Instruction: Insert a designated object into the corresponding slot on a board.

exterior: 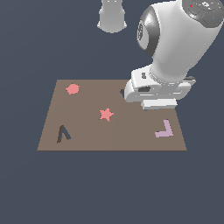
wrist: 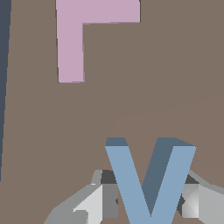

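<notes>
The brown board (exterior: 87, 142) lies flat on the dark floor. The dark A-shaped slot (exterior: 63, 133) is near the board's front corner at the exterior view's left. My gripper (exterior: 148, 105) hangs low over the board's far right part, and the hand hides its fingers in the exterior view. In the wrist view the light-blue V-shaped piece (wrist: 151, 183) sits between the fingers (wrist: 107, 199), which lie against both of its outer sides. The gripper (wrist: 148, 203) looks shut on it. I cannot tell whether the piece is off the board (wrist: 153, 87).
A pink star (exterior: 106, 114) lies mid-board and a pink rounded piece (exterior: 72, 89) at the far left corner. A lilac L-shaped piece (exterior: 165, 130) (wrist: 83, 30) lies just in front of the gripper. A dark hole (exterior: 123, 92) is partly hidden behind the hand.
</notes>
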You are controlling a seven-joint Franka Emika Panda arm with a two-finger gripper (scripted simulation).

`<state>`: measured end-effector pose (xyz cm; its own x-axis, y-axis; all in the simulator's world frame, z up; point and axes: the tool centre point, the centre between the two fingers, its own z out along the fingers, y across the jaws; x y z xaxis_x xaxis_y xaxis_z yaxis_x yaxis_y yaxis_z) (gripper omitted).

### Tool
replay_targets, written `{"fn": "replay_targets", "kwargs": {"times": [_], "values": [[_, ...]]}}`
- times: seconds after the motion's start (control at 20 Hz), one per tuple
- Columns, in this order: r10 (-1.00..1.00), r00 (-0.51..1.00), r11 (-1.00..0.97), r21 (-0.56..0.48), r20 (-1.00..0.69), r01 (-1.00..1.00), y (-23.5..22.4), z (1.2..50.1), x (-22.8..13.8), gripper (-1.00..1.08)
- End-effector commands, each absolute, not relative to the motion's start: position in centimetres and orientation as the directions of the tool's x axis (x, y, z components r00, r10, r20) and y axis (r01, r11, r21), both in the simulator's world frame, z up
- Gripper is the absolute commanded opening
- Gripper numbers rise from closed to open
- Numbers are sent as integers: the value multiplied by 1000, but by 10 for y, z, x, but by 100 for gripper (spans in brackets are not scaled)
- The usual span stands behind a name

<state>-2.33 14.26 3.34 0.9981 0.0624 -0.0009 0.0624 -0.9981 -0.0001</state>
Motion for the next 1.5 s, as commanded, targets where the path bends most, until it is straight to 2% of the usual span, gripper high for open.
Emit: {"fn": "replay_targets", "kwargs": {"times": [0.0,0.6,1.15,1.45], "values": [[72,997,-997,0,-1,72,129,34,-21,-100],[161,987,-987,0,-1,161,25,36,3,-100],[257,966,-966,0,-1,257,-85,38,43,-100],[297,955,-955,0,-1,297,-130,39,65,-100]]}}
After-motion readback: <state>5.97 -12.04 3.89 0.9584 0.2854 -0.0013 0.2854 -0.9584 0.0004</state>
